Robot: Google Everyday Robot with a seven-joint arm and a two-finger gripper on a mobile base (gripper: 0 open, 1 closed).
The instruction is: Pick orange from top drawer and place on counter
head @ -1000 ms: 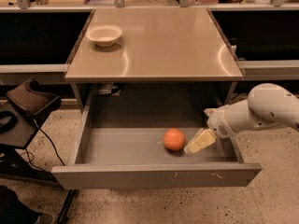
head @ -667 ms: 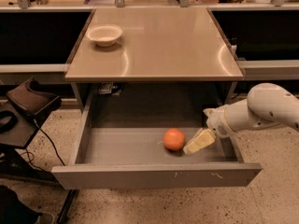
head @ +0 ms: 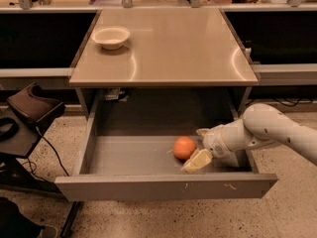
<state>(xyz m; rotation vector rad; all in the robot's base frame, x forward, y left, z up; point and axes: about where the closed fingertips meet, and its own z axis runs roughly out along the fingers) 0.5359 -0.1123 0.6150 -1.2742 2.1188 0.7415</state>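
The orange (head: 184,147) lies on the floor of the open top drawer (head: 163,186), right of its middle. My gripper (head: 197,147) is inside the drawer, reaching in from the right, right beside the orange. It is open: one cream finger (head: 197,161) lies in front of the orange and the other sits behind its right side. The white arm (head: 270,130) comes over the drawer's right wall. The counter (head: 173,48) spans the space above the drawer.
A white bowl (head: 111,36) stands on the counter's back left corner. Dark side shelves flank the counter. A black chair or stand with cables (head: 27,118) sits left of the drawer. The floor is speckled.
My gripper has edged a little left, closer around the orange. The orange and the drawer have not moved.
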